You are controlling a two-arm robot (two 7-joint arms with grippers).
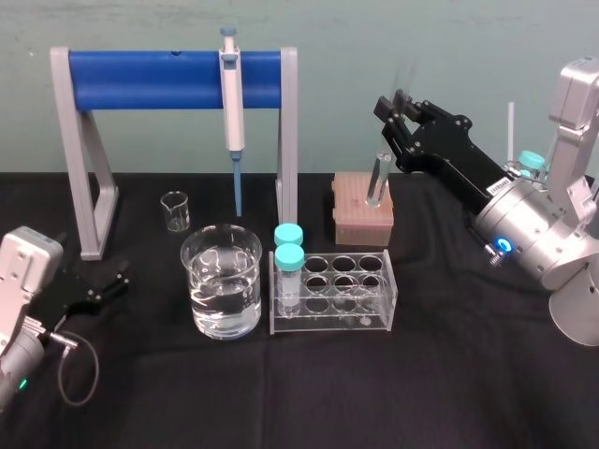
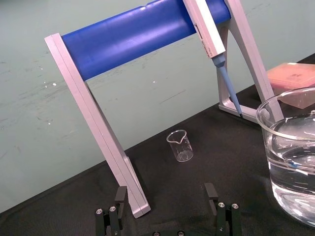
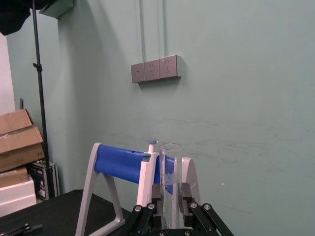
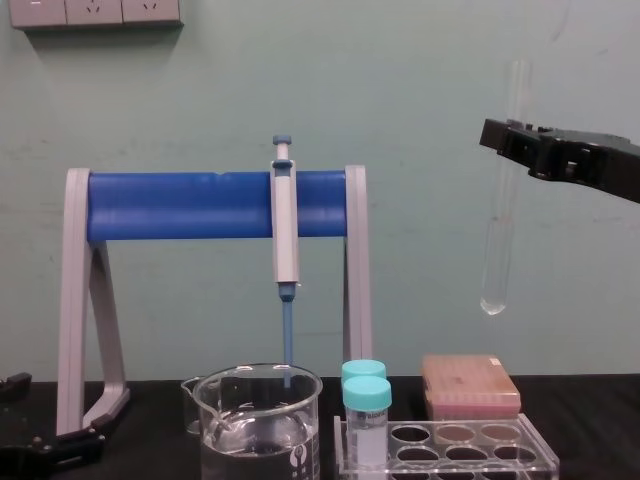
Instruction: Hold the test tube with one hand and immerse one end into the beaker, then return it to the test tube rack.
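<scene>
Pinching the test tube [image 4: 497, 250] near-upright and high in the right gripper [image 4: 506, 138] (left gripper [image 2: 166, 193] idle, open, table's [image 1: 449, 393] left edge), probably to clear the beaker [image 1: 201, 281] rim.

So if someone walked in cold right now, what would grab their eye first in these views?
Probably the test tube, held upright in the shut right gripper high above the table, roughly over the pink box. Next the big blue-and-grey pipette stand at the back with its hanging pipette, and in front the water-filled beaker beside the test tube rack. The left gripper rests open at the table's left.
</scene>
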